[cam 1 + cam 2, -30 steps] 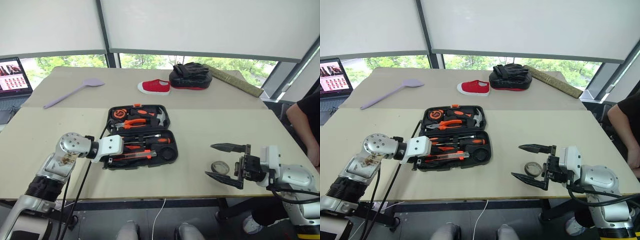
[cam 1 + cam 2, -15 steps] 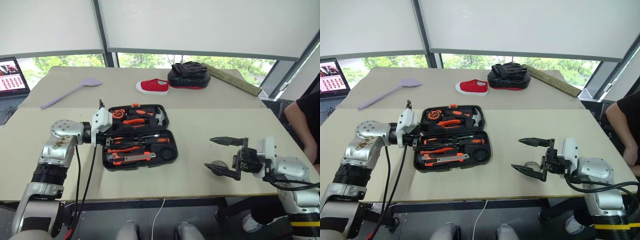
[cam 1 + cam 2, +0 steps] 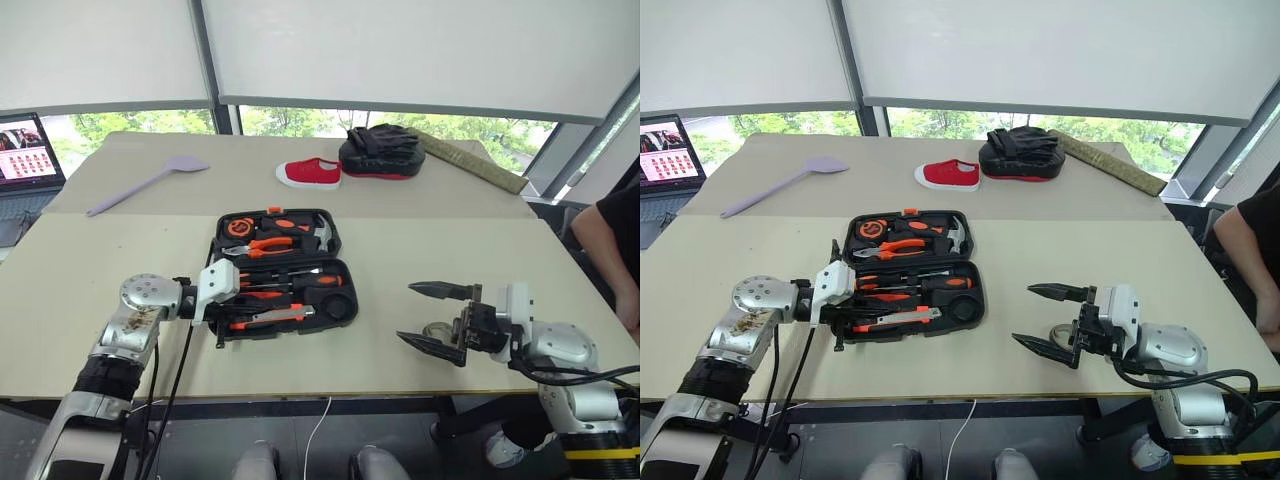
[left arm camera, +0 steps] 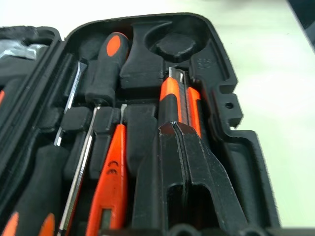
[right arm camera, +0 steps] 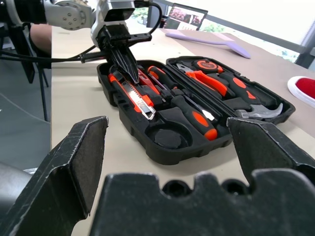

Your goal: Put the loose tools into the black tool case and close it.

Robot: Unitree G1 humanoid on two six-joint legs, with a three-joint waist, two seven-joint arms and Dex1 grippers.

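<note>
Black tool case [image 3: 340,300], orange-and-black tools [image 3: 275,245], red shoe [image 3: 308,173]

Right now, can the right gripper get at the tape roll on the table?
Probably yes. The right gripper is open, its fingers either side of the small tape roll, which lies on bare table right of the tool case. Nothing stands between them.

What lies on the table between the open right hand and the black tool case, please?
The small dark tape roll lies on the table right at the right hand, between its open fingers. From there to the black tool case the tabletop is bare, as the right eye view shows.
</note>
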